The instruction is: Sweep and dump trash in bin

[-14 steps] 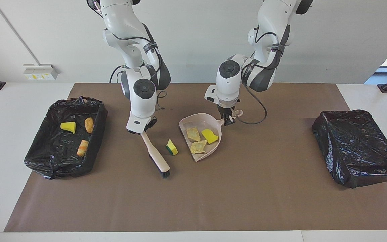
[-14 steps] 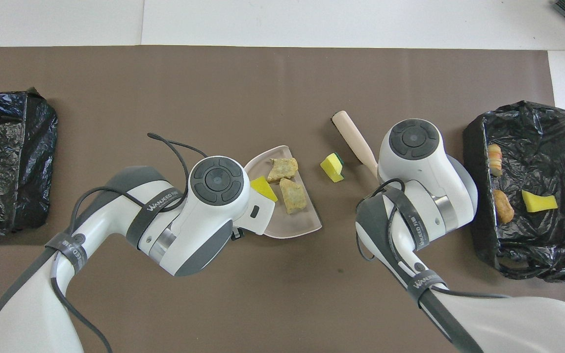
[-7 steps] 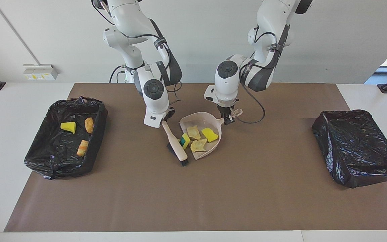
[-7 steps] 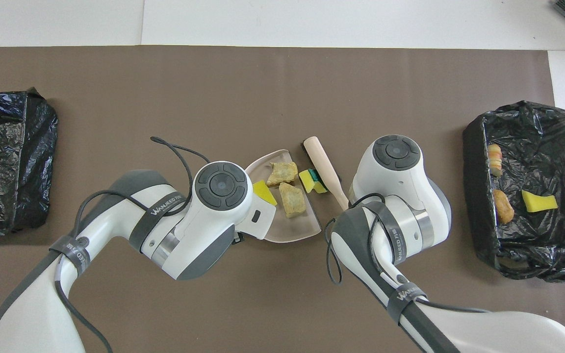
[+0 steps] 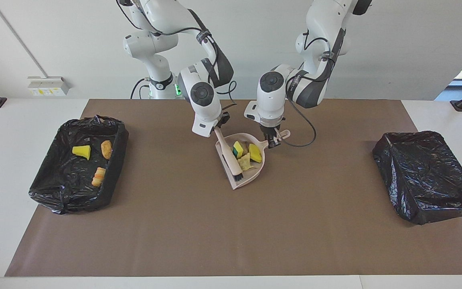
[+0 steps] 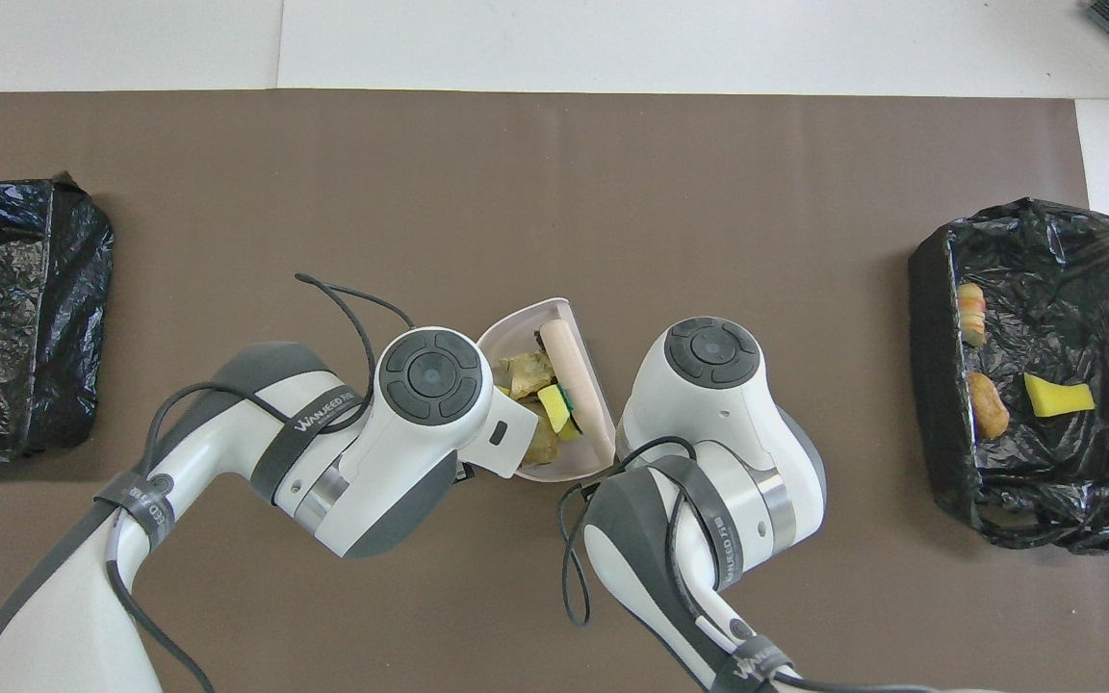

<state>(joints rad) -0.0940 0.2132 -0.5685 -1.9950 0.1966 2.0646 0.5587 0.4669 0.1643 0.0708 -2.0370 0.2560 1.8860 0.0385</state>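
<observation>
The pale pink dustpan lies mid-table; it also shows in the overhead view. My left gripper is shut on its handle. My right gripper is shut on the beige brush, whose black bristles rest inside the pan; the brush also shows from overhead. Bunched in the pan are a yellow-green sponge bit, a yellow bit and beige chunks. From overhead both grippers are hidden under their wrists.
A black-lined bin at the right arm's end holds a yellow bit, an orange-brown oval and a striped lump. A second black-lined bin stands at the left arm's end.
My right gripper swept the brush toward the dustpan and pushed the yellow-green sponge bit into it. The scraps are bunched near the pan's handle. The left gripper has barely moved.
</observation>
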